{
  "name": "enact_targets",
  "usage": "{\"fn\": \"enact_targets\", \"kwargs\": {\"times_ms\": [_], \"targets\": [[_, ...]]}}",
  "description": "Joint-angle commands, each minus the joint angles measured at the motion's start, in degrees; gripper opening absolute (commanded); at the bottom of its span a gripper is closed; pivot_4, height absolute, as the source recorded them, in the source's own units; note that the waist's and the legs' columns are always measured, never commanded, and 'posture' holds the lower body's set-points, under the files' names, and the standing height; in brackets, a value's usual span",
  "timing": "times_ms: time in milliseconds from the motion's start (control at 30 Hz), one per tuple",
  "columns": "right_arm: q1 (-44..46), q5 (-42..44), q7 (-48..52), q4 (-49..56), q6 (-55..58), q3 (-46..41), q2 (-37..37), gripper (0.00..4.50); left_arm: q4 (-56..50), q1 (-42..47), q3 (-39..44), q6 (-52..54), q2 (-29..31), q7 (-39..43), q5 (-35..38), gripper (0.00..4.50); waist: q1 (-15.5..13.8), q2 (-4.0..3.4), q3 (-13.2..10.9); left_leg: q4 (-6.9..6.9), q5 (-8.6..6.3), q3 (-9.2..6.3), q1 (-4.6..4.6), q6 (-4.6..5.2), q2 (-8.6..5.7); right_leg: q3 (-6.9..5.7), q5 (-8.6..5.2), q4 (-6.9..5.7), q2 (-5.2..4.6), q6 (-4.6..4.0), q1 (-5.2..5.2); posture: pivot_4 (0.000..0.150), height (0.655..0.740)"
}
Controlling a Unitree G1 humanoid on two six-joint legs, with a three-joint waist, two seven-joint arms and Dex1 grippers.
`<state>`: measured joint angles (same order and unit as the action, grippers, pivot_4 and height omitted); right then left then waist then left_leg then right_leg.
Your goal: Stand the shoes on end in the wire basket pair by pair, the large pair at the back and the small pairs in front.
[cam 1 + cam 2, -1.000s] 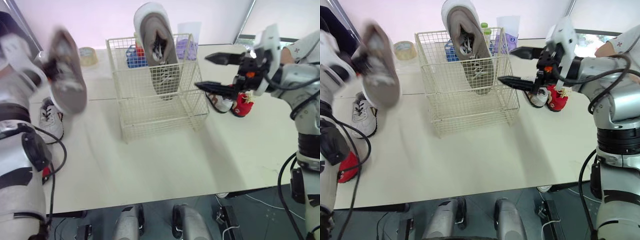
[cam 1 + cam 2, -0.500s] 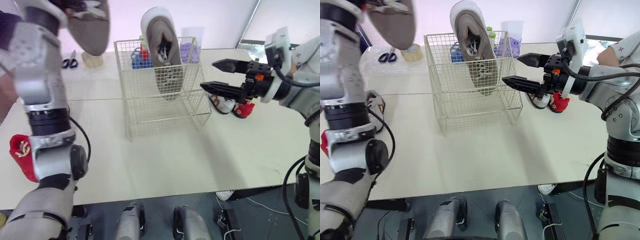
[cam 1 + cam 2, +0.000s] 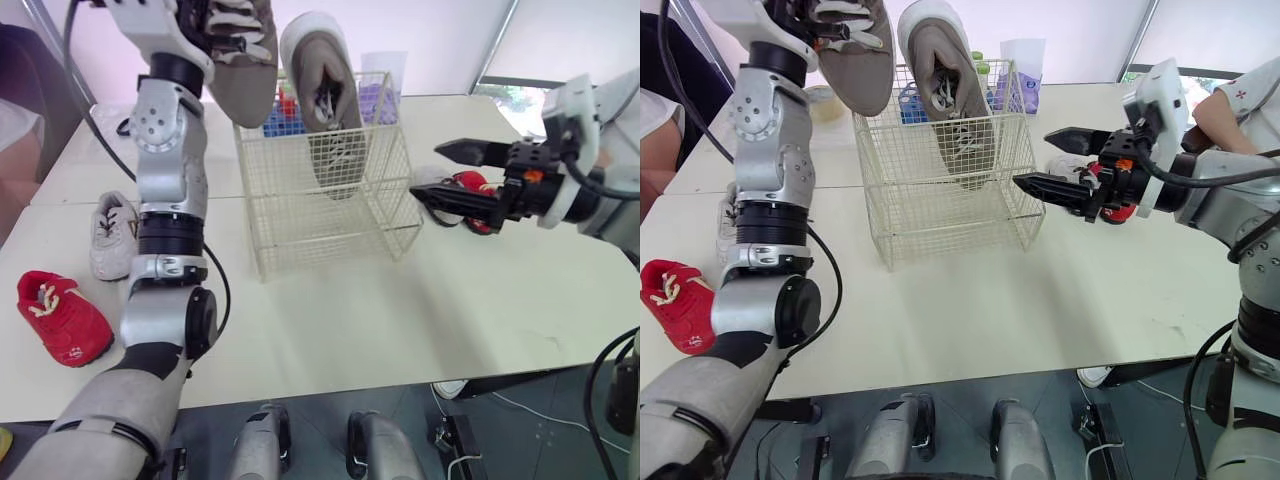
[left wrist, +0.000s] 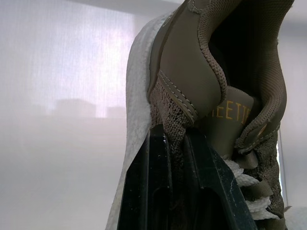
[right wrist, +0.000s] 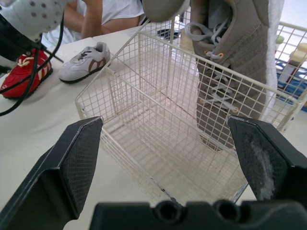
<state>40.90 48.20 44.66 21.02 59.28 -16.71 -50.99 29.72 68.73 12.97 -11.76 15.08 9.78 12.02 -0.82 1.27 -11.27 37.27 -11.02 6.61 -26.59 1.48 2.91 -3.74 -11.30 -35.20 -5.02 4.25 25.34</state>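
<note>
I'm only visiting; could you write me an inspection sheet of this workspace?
Surface: pale table, nothing spilled.
Job's things: one large shoe stands on end in the wire basket; second large shoe held up at its left; small white shoe and small red shoe left on the table; another red shoe right.
Clutter: blue crate and plastic cup behind the basket.
Grippers: left gripper shut on the second large shoe; right gripper open beside the basket.
Cables: black cable along the left arm.
Surroundings: a person at the right.

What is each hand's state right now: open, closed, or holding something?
Left hand: closed on the large taupe sneaker.
Right hand: open, holding nothing.
</note>
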Motion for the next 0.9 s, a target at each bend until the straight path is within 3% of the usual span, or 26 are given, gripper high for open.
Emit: {"fn": "enact_targets", "kwargs": {"times_ms": [33,333,567,800,900], "targets": [[-0.57,1.6,-1.55,2.23,-0.27,-2.18,-0.55,4.5,1.11,3.8,-0.24,-3.22,-1.29,-0.37,0.14,0.05,-0.02,0.0,0.0,0.03,0.0,-0.01,0.0,0.0,0.0,0.0,0.0,0.0,0.0,0.0,-0.01,0.15,0.74],[-1.78,2.09,-3.26,2.12,-2.11,-2.54,-0.51,4.5,7.3,3.07,-2.37,-7.0,-5.89,-0.82,-1.89,0.05,-0.17,0.02,0.01,0.12,0.02,-0.06,0.0,0.04,0.0,0.0,-0.05,0.02,-0.03,-0.18,-0.08,0.15,0.74],[-2.26,1.88,-3.85,1.74,-4.06,-2.19,0.08,4.5,12.39,-0.4,-5.84,-10.07,-6.56,-2.63,-8.56,0.05,-0.23,0.02,0.02,0.12,0.03,-0.06,0.01,0.05,-0.02,0.0,-0.05,0.04,-0.03,-0.17,-0.11,0.15,0.74],[-2.83,1.15,-3.76,0.95,-6.31,-1.4,0.55,4.5,11.21,-4.97,-5.29,-7.52,-8.01,-3.27,-7.02,0.05,0.0,-0.02,0.05,0.11,0.02,-0.07,0.06,0.04,0.01,0.0,-0.05,0.02,-0.02,-0.18,-0.11,0.15,0.74],[-2.89,0.85,-3.77,0.45,-7.49,-0.83,1.02,4.5,5.41,-7.88,-4.99,-4.33,-8.92,-2.61,-4.94,1.13,0.05,-0.04,0.07,0.12,0.02,-0.08,0.09,0.04,0.04,0.01,-0.05,0.02,-0.03,-0.19,-0.16,0.15,0.74]]}}
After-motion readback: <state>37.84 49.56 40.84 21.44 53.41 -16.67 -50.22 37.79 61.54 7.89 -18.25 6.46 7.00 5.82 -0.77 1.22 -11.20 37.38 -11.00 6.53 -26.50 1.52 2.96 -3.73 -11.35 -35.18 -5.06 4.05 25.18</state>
